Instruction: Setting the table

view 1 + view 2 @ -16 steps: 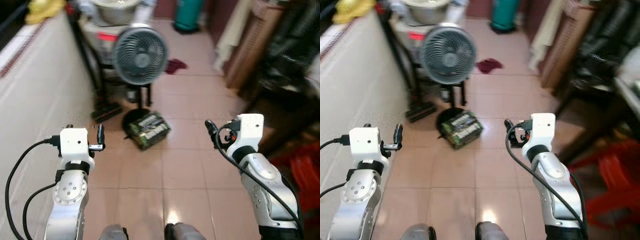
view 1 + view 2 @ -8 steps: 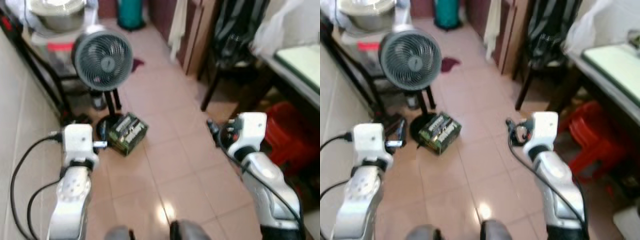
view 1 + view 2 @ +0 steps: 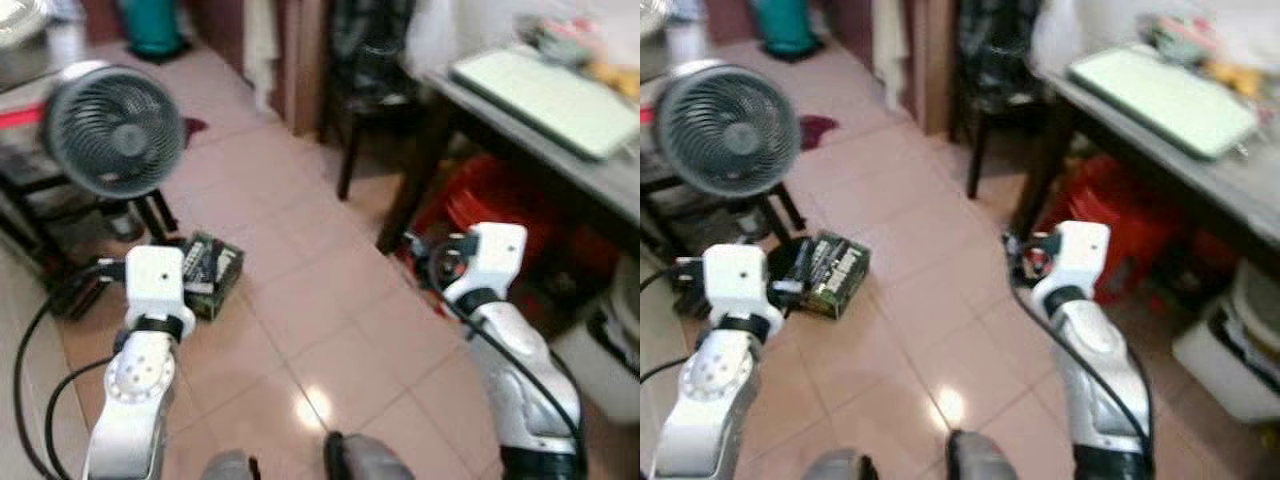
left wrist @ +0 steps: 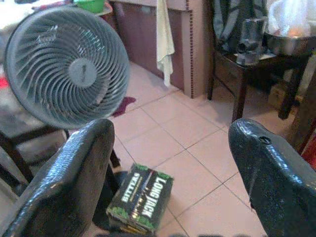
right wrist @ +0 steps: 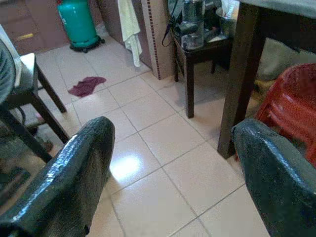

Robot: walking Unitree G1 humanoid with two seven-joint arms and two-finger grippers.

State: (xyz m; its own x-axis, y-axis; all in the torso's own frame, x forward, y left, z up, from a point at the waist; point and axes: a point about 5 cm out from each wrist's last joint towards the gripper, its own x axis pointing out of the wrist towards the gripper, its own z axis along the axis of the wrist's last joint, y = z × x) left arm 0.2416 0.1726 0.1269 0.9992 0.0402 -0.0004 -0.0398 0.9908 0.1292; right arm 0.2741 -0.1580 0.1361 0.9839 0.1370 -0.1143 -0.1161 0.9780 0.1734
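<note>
The table [image 3: 560,150] you are to set stands ahead on your right, a dark-legged top carrying a pale green tray-like board [image 3: 545,92] and some blurred items at its far end. Red plastic stools [image 3: 480,215] sit beneath it, and a white container [image 3: 1230,365] rests on the floor near its close end. Your right gripper [image 5: 173,182] is raised in front of you, fingers spread wide and holding nothing, aimed at the tiled floor [image 3: 300,300] before a table leg [image 5: 239,79]. Your left gripper [image 4: 170,182] is likewise raised, wide apart and empty, facing a grey fan [image 4: 66,66] and a green-and-black carton [image 4: 140,197] lying on the floor by the fan's base. A teal cylinder [image 5: 78,24] stands well beyond.
</note>
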